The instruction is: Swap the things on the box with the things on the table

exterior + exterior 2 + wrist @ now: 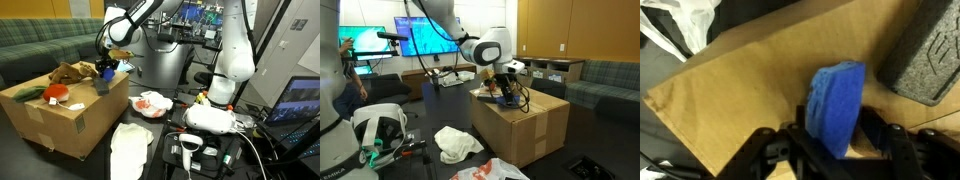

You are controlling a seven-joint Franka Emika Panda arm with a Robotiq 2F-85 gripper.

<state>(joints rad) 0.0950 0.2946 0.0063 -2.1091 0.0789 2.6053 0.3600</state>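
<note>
Straddling blue obj (835, 100), tool (837, 137) low over box (740, 95), grip unclear

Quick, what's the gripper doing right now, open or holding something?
Gripper: jaws around the blue thing on the box; clamped or loose cannot be told.

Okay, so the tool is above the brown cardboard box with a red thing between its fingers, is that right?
Not red. The wrist view shows a blue thing between the fingers of the tool. The rest holds: the tool is above the brown cardboard box.
</note>
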